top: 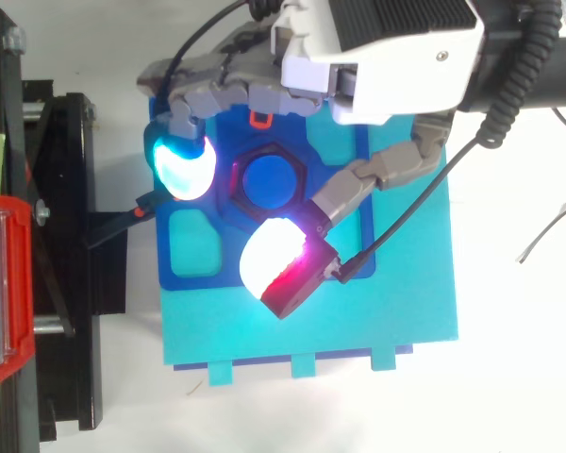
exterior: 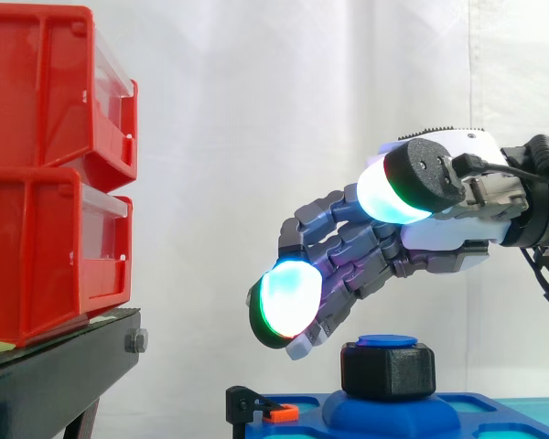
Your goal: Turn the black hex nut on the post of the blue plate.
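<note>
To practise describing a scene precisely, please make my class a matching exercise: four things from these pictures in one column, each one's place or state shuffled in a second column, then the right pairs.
Things
1. black hex nut
2. red bins
3. hand
4. blue plate

Places or states
A. stacked on the black stand
B. lying on a turquoise base
C. hovering with fingers spread, holding nothing
D. sitting round the blue post

Pairs: 1-D, 2-A, 3-C, 4-B
</note>
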`<control>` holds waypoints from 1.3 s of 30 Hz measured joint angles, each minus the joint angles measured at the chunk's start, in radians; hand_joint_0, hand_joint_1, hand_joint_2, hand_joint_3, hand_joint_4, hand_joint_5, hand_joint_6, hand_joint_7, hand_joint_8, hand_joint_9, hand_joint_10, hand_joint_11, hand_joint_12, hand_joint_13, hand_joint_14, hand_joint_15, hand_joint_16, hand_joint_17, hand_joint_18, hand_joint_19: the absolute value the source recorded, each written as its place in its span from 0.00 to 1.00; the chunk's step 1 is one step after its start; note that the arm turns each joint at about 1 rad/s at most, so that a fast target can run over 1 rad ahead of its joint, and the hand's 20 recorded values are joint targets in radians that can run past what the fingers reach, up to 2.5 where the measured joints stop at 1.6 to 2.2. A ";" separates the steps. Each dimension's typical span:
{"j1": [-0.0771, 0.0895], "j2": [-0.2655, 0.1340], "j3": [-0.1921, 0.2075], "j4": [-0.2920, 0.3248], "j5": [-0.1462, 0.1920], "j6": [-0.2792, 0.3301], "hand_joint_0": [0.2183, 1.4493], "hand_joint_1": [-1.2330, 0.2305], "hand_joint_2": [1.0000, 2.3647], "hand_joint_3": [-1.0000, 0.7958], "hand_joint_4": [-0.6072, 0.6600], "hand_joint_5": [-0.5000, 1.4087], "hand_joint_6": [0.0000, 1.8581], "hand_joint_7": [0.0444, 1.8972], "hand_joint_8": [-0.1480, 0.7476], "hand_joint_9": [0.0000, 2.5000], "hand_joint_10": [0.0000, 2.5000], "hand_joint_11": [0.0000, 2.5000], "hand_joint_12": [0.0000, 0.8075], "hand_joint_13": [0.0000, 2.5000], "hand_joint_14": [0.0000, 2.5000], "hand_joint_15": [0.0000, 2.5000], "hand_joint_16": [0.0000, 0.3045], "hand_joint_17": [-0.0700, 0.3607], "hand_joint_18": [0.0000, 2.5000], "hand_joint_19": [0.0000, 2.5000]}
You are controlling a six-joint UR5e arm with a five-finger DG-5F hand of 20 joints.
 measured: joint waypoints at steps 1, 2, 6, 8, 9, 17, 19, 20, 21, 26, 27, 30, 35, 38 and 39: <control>0.002 0.000 0.000 -0.001 0.006 0.000 0.17 0.56 0.00 0.28 0.85 0.13 0.27 0.52 0.71 0.14 0.00 0.05 0.75 0.21 0.00 0.19 0.24 0.55 0.19 0.15; 0.004 0.000 0.000 -0.004 0.010 0.000 0.17 0.56 0.00 0.28 0.85 0.13 0.27 0.52 0.71 0.14 0.00 0.05 0.75 0.21 0.00 0.20 0.24 0.55 0.19 0.15; 0.009 0.000 -0.007 -0.016 0.023 0.000 0.17 0.56 0.00 0.28 0.85 0.13 0.27 0.52 0.71 0.14 0.00 0.05 0.75 0.21 0.00 0.20 0.24 0.55 0.19 0.15; 0.012 0.000 -0.014 -0.016 0.030 0.001 0.17 0.56 0.00 0.28 0.85 0.13 0.27 0.52 0.71 0.14 0.00 0.05 0.75 0.21 0.00 0.20 0.24 0.55 0.19 0.15; 0.013 0.000 -0.017 -0.014 0.032 0.001 0.17 0.56 0.00 0.28 0.85 0.13 0.27 0.52 0.71 0.14 0.00 0.05 0.75 0.21 0.00 0.20 0.24 0.55 0.19 0.15; 0.016 0.000 -0.040 0.006 0.037 0.003 0.18 0.56 0.00 0.28 0.85 0.13 0.27 0.52 0.71 0.14 0.00 0.05 0.75 0.21 0.00 0.20 0.24 0.55 0.19 0.16; 0.016 0.000 -0.042 0.006 0.035 0.003 0.18 0.56 0.00 0.28 0.84 0.13 0.27 0.52 0.71 0.14 0.00 0.05 0.75 0.21 0.00 0.20 0.24 0.55 0.19 0.16; 0.016 0.000 -0.043 0.005 0.035 0.003 0.18 0.56 0.00 0.28 0.85 0.13 0.27 0.52 0.71 0.14 0.00 0.05 0.75 0.21 0.00 0.20 0.25 0.55 0.19 0.15; 0.016 0.000 -0.043 0.005 0.035 0.003 0.18 0.56 0.00 0.28 0.84 0.13 0.27 0.52 0.71 0.14 0.00 0.05 0.75 0.21 0.00 0.20 0.25 0.55 0.19 0.15; 0.016 0.000 -0.043 -0.001 0.033 0.003 0.18 0.56 0.00 0.28 0.84 0.13 0.27 0.53 0.71 0.14 0.00 0.05 0.75 0.21 0.00 0.20 0.25 0.55 0.19 0.15; 0.015 0.000 -0.043 -0.002 0.033 0.003 0.18 0.56 0.00 0.28 0.84 0.13 0.27 0.53 0.71 0.14 0.00 0.05 0.75 0.21 0.00 0.20 0.25 0.55 0.19 0.16; 0.012 0.000 -0.043 -0.003 0.031 0.004 0.18 0.56 0.00 0.28 0.84 0.13 0.27 0.53 0.71 0.14 0.00 0.05 0.75 0.21 0.00 0.20 0.24 0.55 0.19 0.15; 0.005 0.000 -0.043 -0.007 0.018 0.004 0.18 0.56 0.00 0.28 0.84 0.13 0.27 0.53 0.71 0.14 0.00 0.05 0.75 0.21 0.00 0.20 0.24 0.55 0.19 0.16; 0.000 0.000 -0.044 -0.010 0.009 0.004 0.18 0.56 0.00 0.28 0.84 0.13 0.27 0.53 0.71 0.14 0.00 0.05 0.75 0.21 0.00 0.20 0.24 0.55 0.19 0.16; -0.001 0.000 -0.044 -0.010 0.006 0.004 0.18 0.56 0.00 0.28 0.84 0.13 0.27 0.53 0.71 0.14 0.00 0.05 0.75 0.21 0.00 0.20 0.24 0.55 0.19 0.16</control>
